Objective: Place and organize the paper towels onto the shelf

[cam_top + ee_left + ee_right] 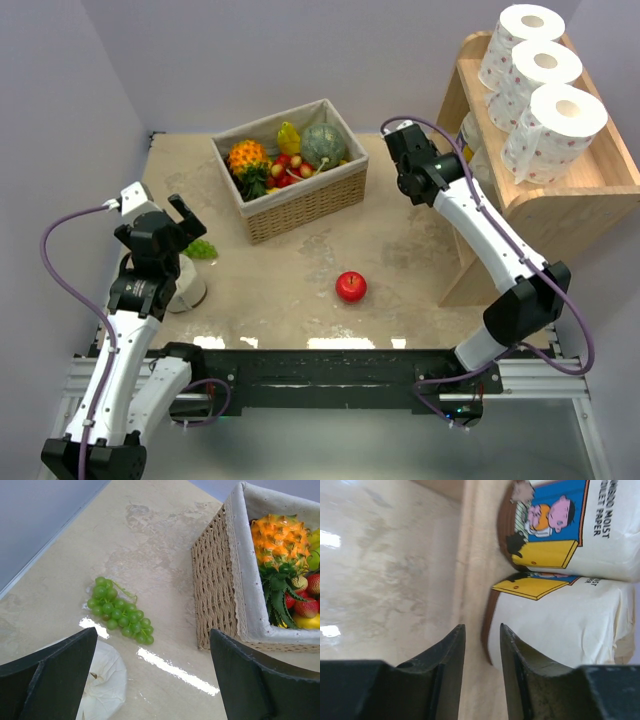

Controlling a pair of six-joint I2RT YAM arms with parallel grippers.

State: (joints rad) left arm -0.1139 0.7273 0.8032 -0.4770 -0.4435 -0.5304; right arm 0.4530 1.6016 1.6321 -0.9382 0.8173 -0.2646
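Paper towels on the shelf: three rolls (530,35) (545,75) (560,125) printed with small pink dots sit in a touching row on the top tier, hollow centres towards the overhead camera.
Paper towel off the shelf: one plain white roll (188,285) (102,680) stands on the surface at the left, under the left arm and well apart from the shelf.
Shelf: the light-wood unit (590,200) stands at the right edge of the surface; the edge of its lower board (475,555) runs through the right wrist view.
Left claw: the left claw (152,632) hangs above the plain roll with its fingers wide apart and nothing between them.
Right claw: the right claw (481,630) is at the lower tier, its fingers nearly together with a narrow gap, gripping nothing.
Writing: two labelled packs (570,515) (560,625) sit on the lower tier, touching each other. The label is blue and yellow with a cartoon figure and a black cat; "MOIST" and "PAPER" read clearly, and the letters before them are cut off.
Grapes: a green bunch (120,612) lies just beside the plain roll, between it and the basket.
Basket: the white-lined wicker basket (300,210) holds fruit, among it a pineapple (280,535).
Apple: a red apple (350,287) lies alone mid-surface, in front of the basket.
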